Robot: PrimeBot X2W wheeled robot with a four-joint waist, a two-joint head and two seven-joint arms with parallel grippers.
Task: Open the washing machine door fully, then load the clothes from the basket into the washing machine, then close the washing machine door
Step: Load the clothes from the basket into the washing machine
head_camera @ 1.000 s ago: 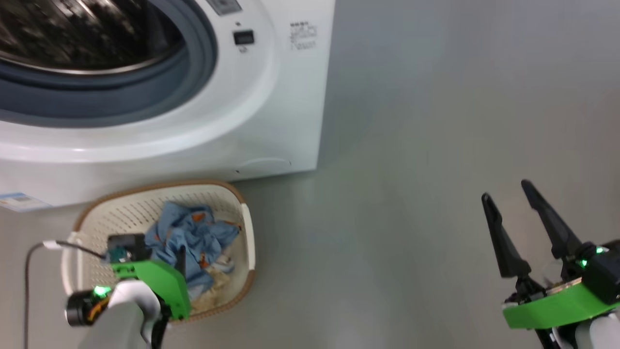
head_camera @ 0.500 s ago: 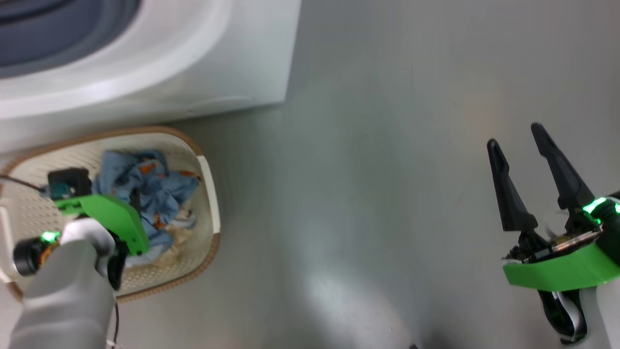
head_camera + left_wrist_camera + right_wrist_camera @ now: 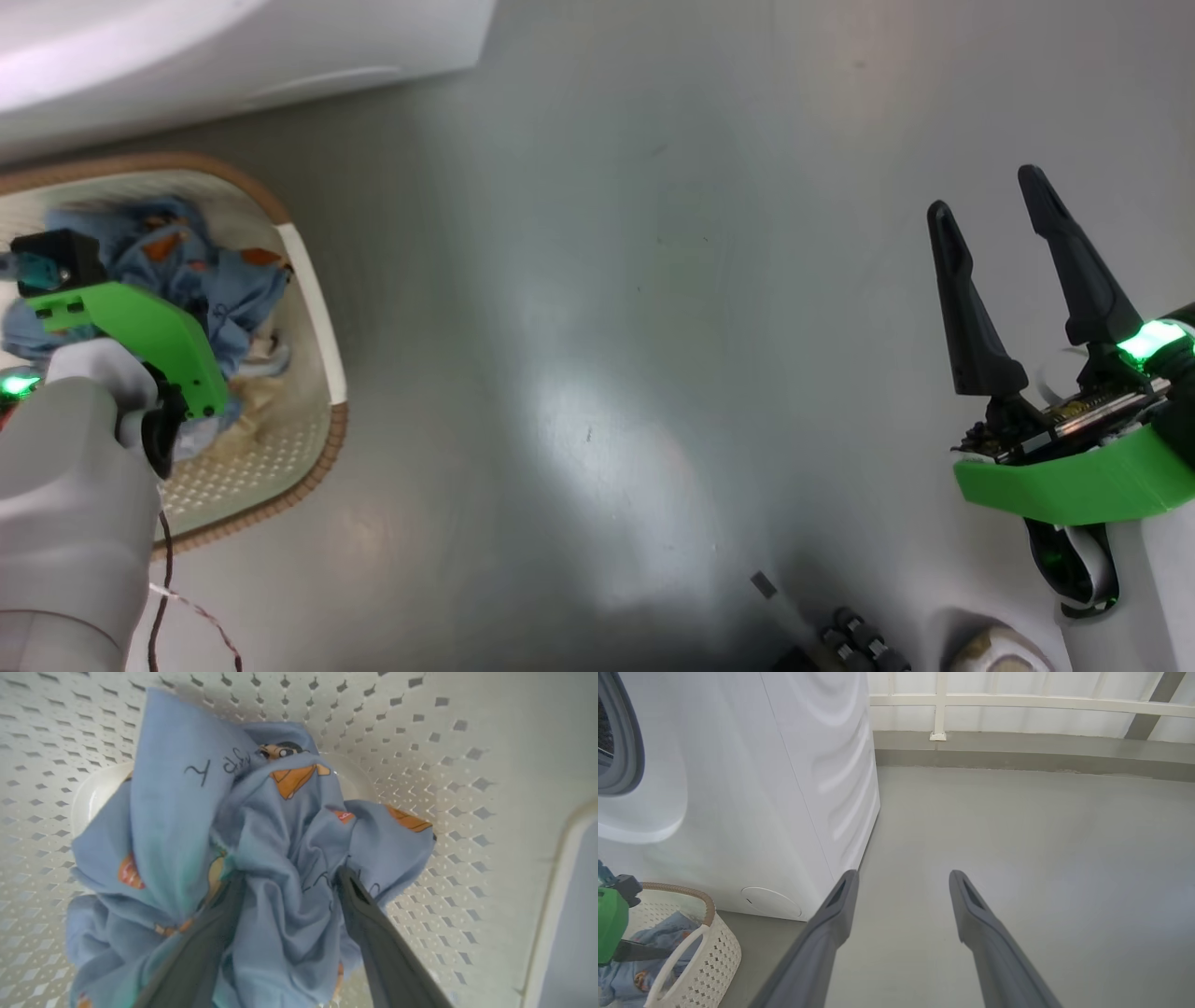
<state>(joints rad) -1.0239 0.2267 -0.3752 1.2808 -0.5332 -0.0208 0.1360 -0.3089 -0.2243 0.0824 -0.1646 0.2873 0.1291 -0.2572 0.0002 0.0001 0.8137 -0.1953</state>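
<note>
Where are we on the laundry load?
Done: door step looks finished; the big white front-loading washing machine shows its blue-grey rubber ring uncovered. In hand: left gripper, jaws open, is dug into the light blue orange-printed clothes in the cream perforated plastic basket, nothing gripped yet. Right gripper hangs open over the grey floor. Left: lift, load, shut the door.

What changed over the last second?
The head camera swung, sliding the big white washing machine and cream perforated basket up-left in view. Left claw stays open, sunk in the light blue printed clothes; right claw stays open above the grey floor.
</note>
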